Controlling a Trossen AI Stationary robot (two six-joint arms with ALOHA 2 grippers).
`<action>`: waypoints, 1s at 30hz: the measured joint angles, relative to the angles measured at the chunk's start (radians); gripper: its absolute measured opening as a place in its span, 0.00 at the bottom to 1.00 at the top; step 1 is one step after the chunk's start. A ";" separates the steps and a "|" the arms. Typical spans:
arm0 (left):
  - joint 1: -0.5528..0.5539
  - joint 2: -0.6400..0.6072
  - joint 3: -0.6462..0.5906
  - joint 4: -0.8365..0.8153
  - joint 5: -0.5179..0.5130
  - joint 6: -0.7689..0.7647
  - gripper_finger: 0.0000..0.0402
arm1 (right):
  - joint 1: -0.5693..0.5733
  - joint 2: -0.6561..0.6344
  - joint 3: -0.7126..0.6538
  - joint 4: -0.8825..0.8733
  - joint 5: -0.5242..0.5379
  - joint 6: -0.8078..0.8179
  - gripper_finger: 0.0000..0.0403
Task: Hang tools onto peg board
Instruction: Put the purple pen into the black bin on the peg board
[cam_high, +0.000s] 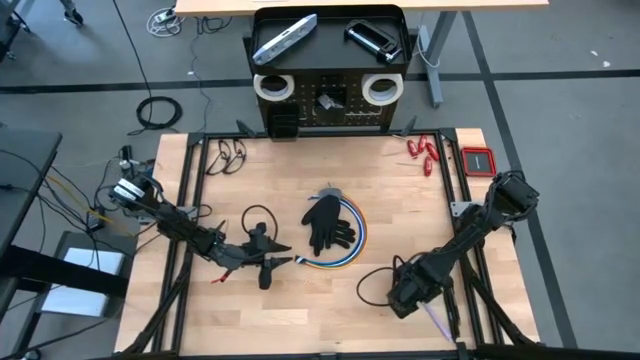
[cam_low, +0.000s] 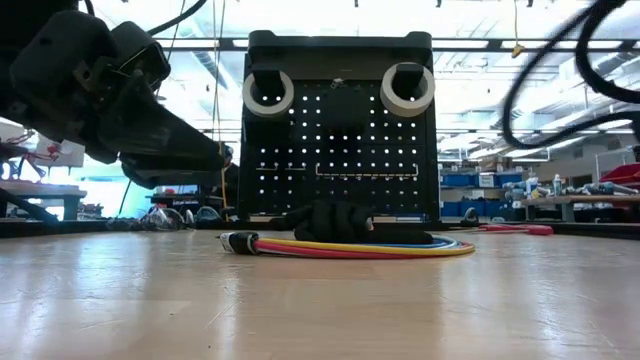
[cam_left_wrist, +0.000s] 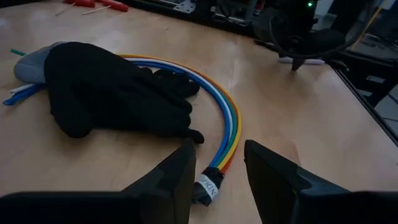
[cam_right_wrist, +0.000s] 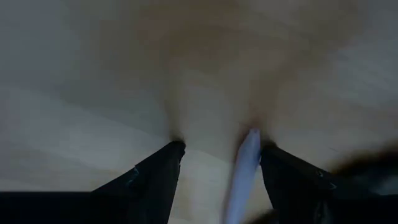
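Observation:
The black peg board (cam_high: 330, 95) stands at the table's far edge. Two white tape rolls (cam_high: 272, 87) (cam_high: 381, 89) hang on it, and a silver-grey flat bar (cam_high: 285, 40) and a black clamp (cam_high: 372, 40) lie in its top tray. Red-handled tools (cam_high: 424, 152) lie at the far right. My left gripper (cam_left_wrist: 217, 180) is open, with its fingers held well above the table, just short of the taped end (cam_left_wrist: 208, 186) of a coloured cable bundle (cam_high: 350, 245). A black glove (cam_left_wrist: 106, 90) lies on that bundle. My right gripper (cam_right_wrist: 221, 155) is open and points down over a pale purple-handled tool (cam_right_wrist: 244, 171). My right gripper comes down from above with the purple-handled tool's end (cam_right_wrist: 249, 146) between its open fingers, close beside one finger (cam_right_wrist: 292, 180). The tool lies on the table. I cannot tell whether that finger touches it.
A small red case (cam_high: 478, 160) sits at the table's far right edge. Thin black cords (cam_high: 232, 155) lie at the far left. Black frame rails (cam_high: 190, 200) run along both sides. Bare wood shows along the near edge (cam_high: 320, 320).

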 joint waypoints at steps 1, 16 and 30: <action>0.000 0.000 0.000 0.000 0.000 0.000 0.36 | -0.006 0.000 0.000 0.018 0.011 -0.009 0.57; 0.001 0.000 -0.005 -0.004 0.000 0.021 0.36 | 0.046 0.001 0.003 0.009 -0.073 -0.079 0.57; 0.003 -0.122 -0.005 -0.194 0.000 -0.009 0.36 | 0.065 0.021 0.006 0.053 0.012 -0.049 0.33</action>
